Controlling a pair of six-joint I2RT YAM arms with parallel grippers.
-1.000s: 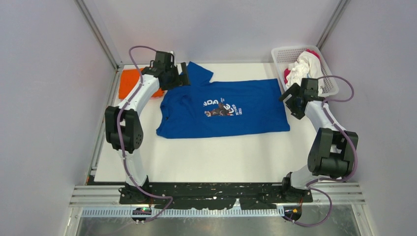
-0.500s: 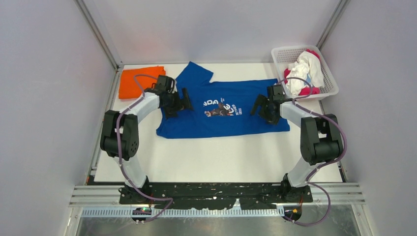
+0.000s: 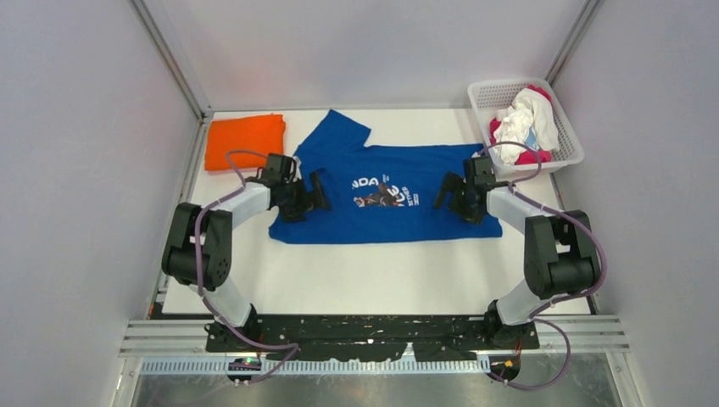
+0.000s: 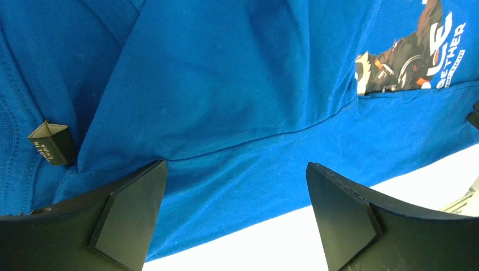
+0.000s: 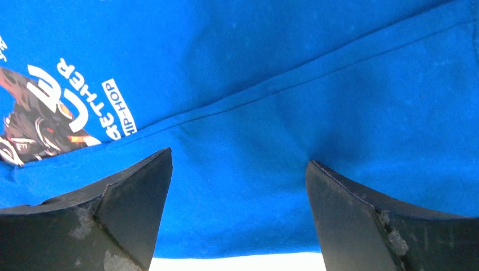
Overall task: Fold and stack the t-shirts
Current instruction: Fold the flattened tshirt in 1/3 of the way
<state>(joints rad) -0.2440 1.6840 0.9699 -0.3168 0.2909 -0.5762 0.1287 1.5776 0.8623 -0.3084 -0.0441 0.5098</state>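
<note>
Table [image 3: 356, 271]: blue shirt [image 3: 398, 222], orange shirt [image 3: 244, 140], basket [image 3: 479, 100]

White plastic lattice basket [image 3: 507, 85]: upright, beyond and to the right of the right claw [image 3: 454, 197], near it but apart. White table [image 3: 365, 280]: bare surface on the near side of that claw and of the left claw [image 3: 310, 193]. Pale enclosure walls [image 3: 76, 170]: well outside either claw.

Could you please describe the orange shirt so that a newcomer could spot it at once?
Start at the white table and look to its far left corner, opposite the white basket at the far right. There an orange t-shirt lies folded flat, just left of the spread blue t-shirt. It is the only orange item, and folded, unlike the crumpled clothes in the basket.
</note>
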